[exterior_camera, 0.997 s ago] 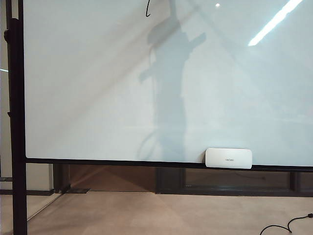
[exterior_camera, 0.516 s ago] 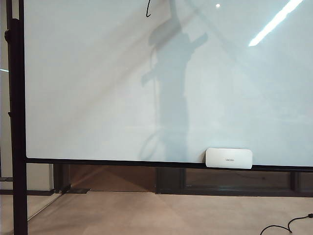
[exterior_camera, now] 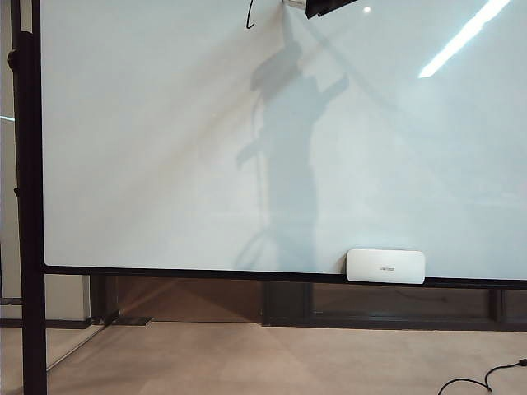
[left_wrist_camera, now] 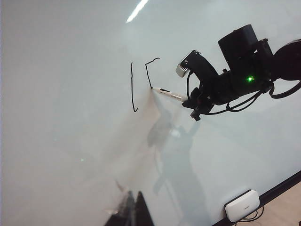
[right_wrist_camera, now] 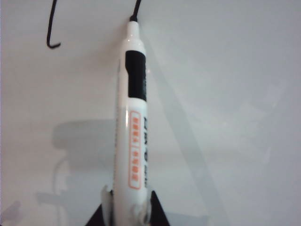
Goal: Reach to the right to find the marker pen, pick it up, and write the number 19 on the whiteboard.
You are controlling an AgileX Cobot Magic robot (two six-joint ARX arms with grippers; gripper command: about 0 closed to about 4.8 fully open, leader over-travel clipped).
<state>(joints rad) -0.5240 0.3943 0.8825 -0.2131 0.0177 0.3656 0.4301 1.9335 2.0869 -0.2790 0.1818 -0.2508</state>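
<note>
- Exterior view: the whiteboard (exterior_camera: 165, 148) fills nearly the whole picture, with its black frame along the left and lower edges. A short piece of black stroke (exterior_camera: 249, 16) hangs at the top edge. Just right of it a dark part of the right arm (exterior_camera: 325, 6) pokes in from above; its claw is partly in sight here. A white eraser block (exterior_camera: 385, 266) sits on the lower frame rail, well below the stroke.
- Left wrist view: the number 19 (left_wrist_camera: 141, 84) is only partly drawn — a long upright "1" and, beside it, an unfinished hook. The marker pen (left_wrist_camera: 168, 93) touches the lower end of that hook with its tip. The right gripper (left_wrist_camera: 194, 104) pinches the pen's rear end. The left gripper itself appears at the bottom edge.
- Right wrist view: the right gripper (right_wrist_camera: 127, 207) clamps the white pen body — tip on the board at the stroke's end.
</note>
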